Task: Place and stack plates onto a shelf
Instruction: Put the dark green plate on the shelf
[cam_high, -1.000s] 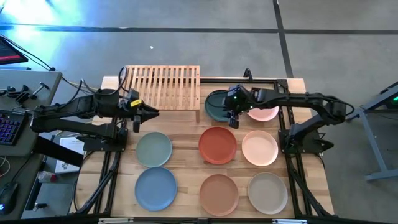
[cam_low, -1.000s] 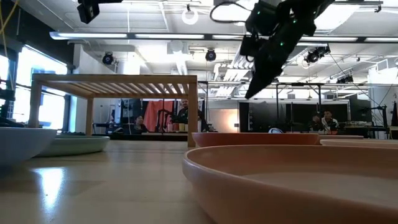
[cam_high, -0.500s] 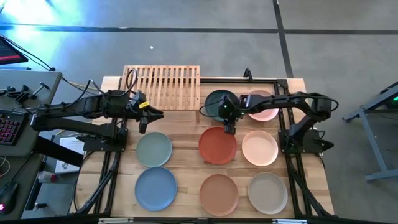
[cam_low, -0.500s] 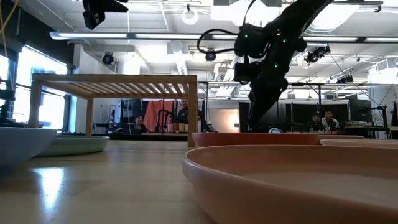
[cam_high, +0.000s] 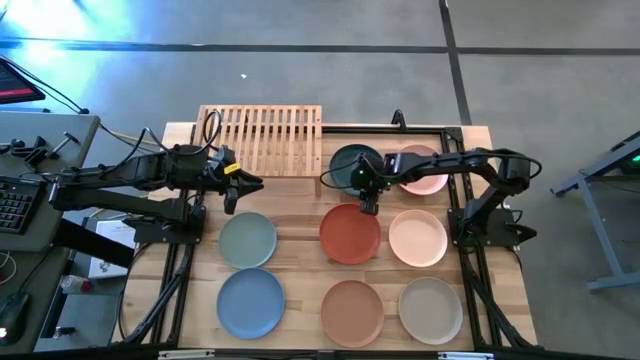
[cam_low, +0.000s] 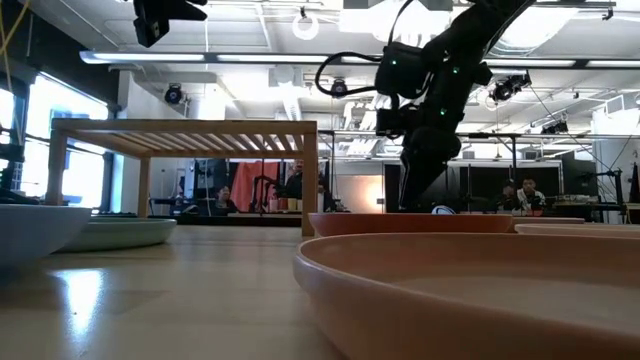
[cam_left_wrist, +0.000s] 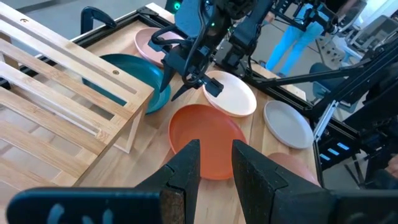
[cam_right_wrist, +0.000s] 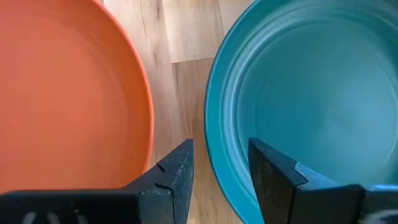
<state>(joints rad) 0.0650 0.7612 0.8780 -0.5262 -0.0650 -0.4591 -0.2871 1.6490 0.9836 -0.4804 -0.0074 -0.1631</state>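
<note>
Plates: all eight lie on the tabletop (cam_high: 300, 215); the wooden shelf (cam_high: 262, 140) holds none. Right gripper (cam_right_wrist: 219, 163), fingers apart and empty, straddles the rim of the dark teal plate (cam_right_wrist: 311, 99), just beside the terracotta plate (cam_right_wrist: 62, 93). Risk: a shallow rim pinch slips, or a finger nudges the terracotta one. Left gripper (cam_left_wrist: 214, 163) waits beside the shelf, fingers apart.

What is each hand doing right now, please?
Left hand: open, empty, beside the shelf.
Right hand: open, holding nothing, fingers straddling the dark teal plate rim.
</note>
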